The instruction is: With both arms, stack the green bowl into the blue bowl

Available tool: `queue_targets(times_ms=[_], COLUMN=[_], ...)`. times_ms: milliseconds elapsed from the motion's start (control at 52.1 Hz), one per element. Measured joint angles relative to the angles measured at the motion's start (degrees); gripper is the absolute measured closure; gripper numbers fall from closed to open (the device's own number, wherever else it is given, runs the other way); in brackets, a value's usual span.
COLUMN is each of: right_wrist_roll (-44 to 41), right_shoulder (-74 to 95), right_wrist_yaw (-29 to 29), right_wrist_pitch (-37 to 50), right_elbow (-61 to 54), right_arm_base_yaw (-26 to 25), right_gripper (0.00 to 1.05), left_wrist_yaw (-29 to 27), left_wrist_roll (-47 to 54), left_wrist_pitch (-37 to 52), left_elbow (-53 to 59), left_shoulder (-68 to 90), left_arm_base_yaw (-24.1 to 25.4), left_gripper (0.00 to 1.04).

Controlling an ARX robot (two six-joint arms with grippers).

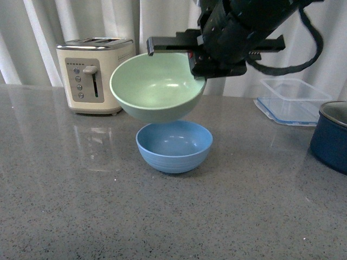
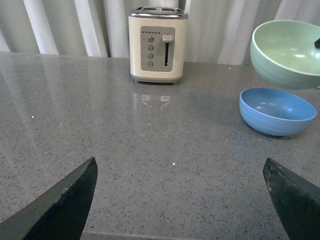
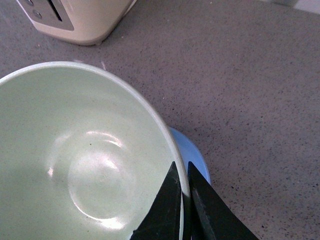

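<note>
My right gripper point(image 1: 198, 69) is shut on the rim of the pale green bowl point(image 1: 154, 86) and holds it tilted in the air, just above and a little left of the light blue bowl point(image 1: 174, 145), which stands on the grey counter. In the right wrist view the fingers pinch the green bowl's point(image 3: 85, 160) rim, one inside and one outside, and a sliver of the blue bowl point(image 3: 192, 152) shows beneath. In the left wrist view my left gripper point(image 2: 182, 200) is open and empty, low over the counter, with the green bowl point(image 2: 287, 52) and blue bowl point(image 2: 276, 110) far off to one side.
A cream toaster point(image 1: 95, 73) stands at the back left. A clear plastic container point(image 1: 293, 103) sits at the back right, and a dark navy pot point(image 1: 332, 135) at the right edge. White curtains hang behind the counter.
</note>
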State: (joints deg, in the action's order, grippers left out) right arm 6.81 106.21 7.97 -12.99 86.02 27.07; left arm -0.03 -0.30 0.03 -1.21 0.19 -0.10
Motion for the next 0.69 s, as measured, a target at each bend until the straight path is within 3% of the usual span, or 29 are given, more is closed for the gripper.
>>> queue_targets(times_ms=[384,441,691], right_wrist_roll=[1.05,1.20,1.20], right_shoulder=[8.22,8.24,4.48], right_wrist_yaw=[1.68,1.81,0.63], right_wrist_pitch=[-1.33,-1.14,1.29], right_elbow=[3.28,3.28,1.05], right_arm_base_yaw=[-1.22,-1.88,-3.17], right_gripper=[1.03,0.92,0.58], left_wrist_yaw=[0.02,0.00,0.02], left_wrist_roll=[0.00,0.00,0.00], left_wrist_pitch=[0.00,0.00,0.00], left_elbow=[0.00,0.00,0.00], left_shoulder=[0.00,0.00,0.00], left_arm_base_yaw=[0.00,0.00,0.00], left_gripper=[0.07,0.07,0.07])
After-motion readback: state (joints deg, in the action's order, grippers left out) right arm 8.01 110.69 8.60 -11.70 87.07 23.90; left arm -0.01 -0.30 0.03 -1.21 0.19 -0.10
